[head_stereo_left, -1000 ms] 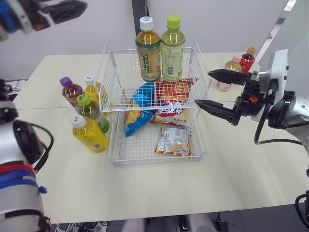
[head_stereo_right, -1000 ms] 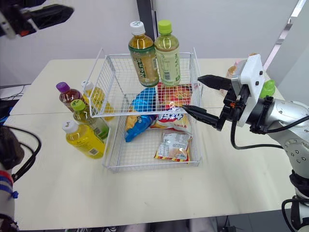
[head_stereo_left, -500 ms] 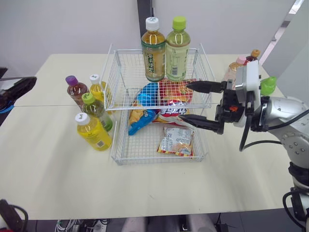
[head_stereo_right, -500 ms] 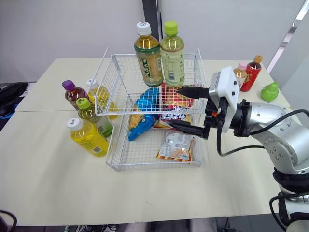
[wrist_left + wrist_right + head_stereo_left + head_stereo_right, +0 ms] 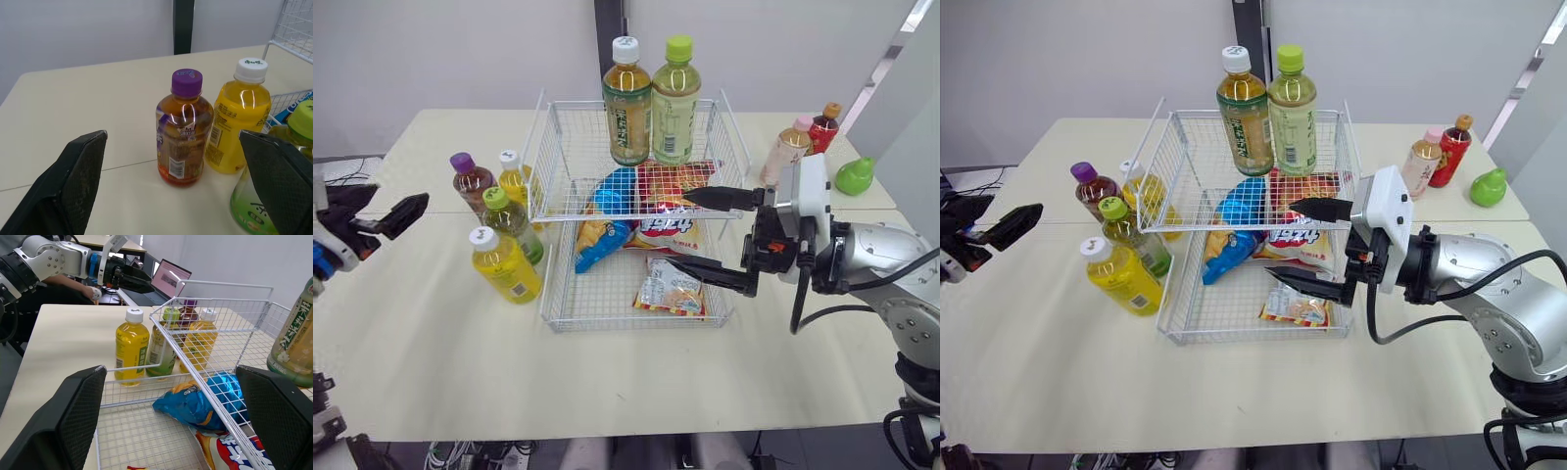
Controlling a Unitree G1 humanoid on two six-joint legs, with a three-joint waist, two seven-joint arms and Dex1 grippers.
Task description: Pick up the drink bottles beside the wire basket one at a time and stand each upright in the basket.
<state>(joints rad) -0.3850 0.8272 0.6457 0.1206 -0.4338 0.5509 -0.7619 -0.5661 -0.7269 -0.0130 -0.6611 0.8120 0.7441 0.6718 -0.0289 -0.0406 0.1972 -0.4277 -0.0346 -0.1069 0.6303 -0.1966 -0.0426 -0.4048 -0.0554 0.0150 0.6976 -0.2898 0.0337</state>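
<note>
Cream table (image 5: 636,382) against a pale wall, with a two-tier wire basket (image 5: 570,157) standing mid-table toward the far edge. Its upper tier holds two bottles upright at the back: a white-capped tea bottle (image 5: 626,103) and a green-capped tea bottle (image 5: 674,103), touching each other. The lower tier holds snacks: a blue bag (image 5: 607,211), a red-and-white bag (image 5: 668,230) and a small flat packet (image 5: 671,291).

Four drink bottles stand clustered just beside the basket, on the side toward the table's left edge: a purple-capped bottle (image 5: 467,181), a yellow bottle (image 5: 512,176) behind, a green-capped bottle (image 5: 512,227), and a second yellow bottle (image 5: 506,266) nearest the front.

The right gripper (image 5: 677,228) reaches in from the basket's right side, fingers spread wide and empty, one at the upper tier's front rim, the other over the lower tier. The left gripper (image 5: 386,208) hangs over the table's left edge, fingers parted, grasping nothing, pointing at the purple-capped bottle.

Near the far right corner stand a pink-capped bottle (image 5: 786,149) and a red bottle (image 5: 820,125).
</note>
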